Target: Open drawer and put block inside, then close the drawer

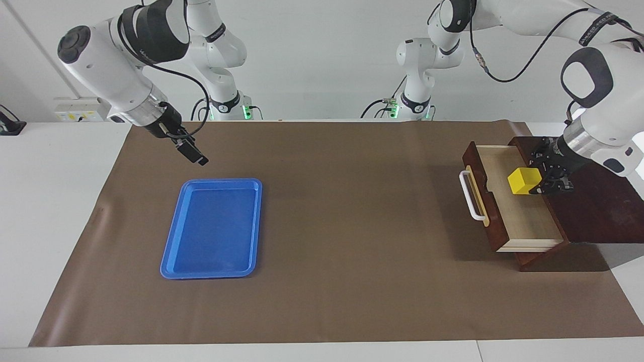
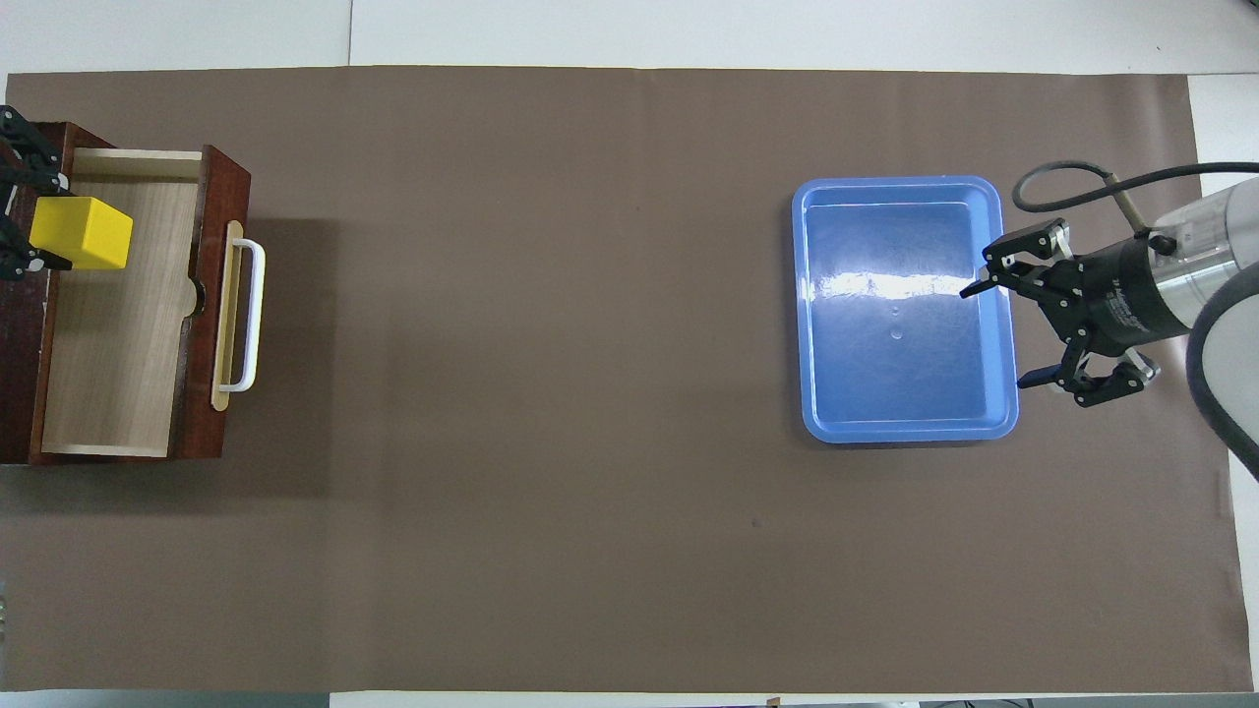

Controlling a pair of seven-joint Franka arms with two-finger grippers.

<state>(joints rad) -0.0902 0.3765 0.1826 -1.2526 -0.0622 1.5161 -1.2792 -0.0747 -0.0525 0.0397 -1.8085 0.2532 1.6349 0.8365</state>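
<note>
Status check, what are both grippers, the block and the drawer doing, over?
Left gripper shut on block, over open drawer. Right gripper open, empty, beside blue tray. Nothing in the way.

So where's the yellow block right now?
The block is held in the left pincer over the open drawer, at the left arm's end of the table.
</note>
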